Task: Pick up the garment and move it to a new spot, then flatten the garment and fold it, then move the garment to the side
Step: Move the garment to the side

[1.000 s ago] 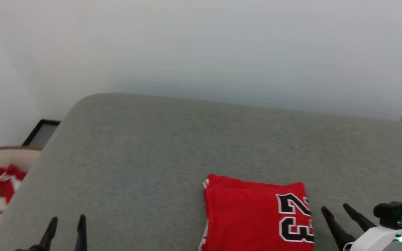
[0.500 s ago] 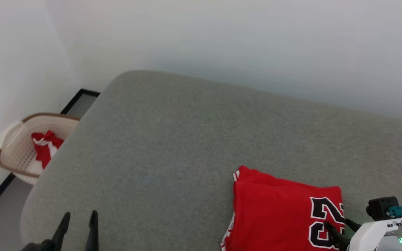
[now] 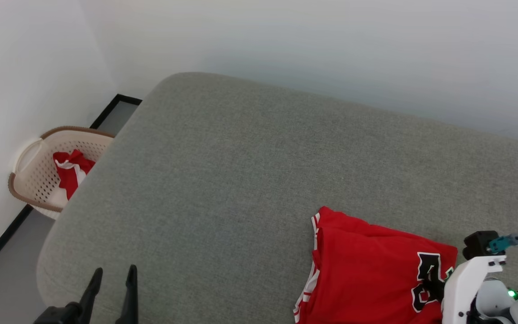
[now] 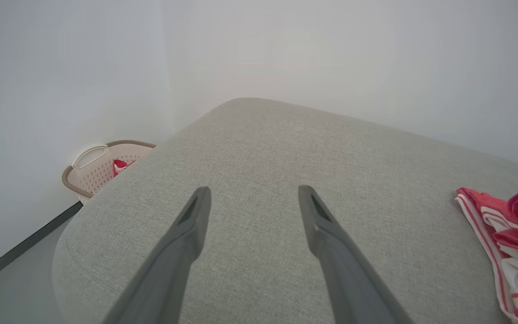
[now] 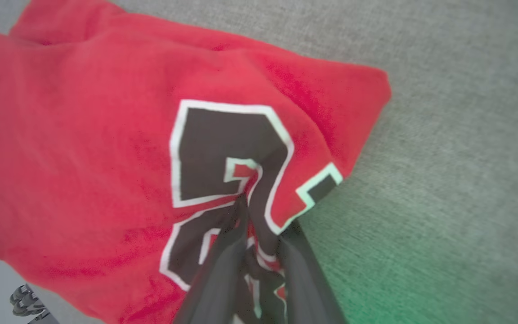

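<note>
Garment [image 5: 83,135] one, in right gripper [image 5: 265,216]; basket [image 3: 34,180] one.

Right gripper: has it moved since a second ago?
Yes. The right gripper went left, from the grey cushion beside the garment onto its black number print, pinching a fold there.

The garment [image 3: 367,270] is cut off by the bottom edge of the head view, and its print is partly covered by the white wrist [image 3: 466,288] of the right arm. In the right wrist view the cloth is blurred, and the tips of the right gripper [image 5: 263,211] are buried in a fold. The basket [image 3: 29,157] is half hidden behind the grey cushion [image 3: 241,180]. The red cloth [image 3: 70,173] in it can be made out.
</note>
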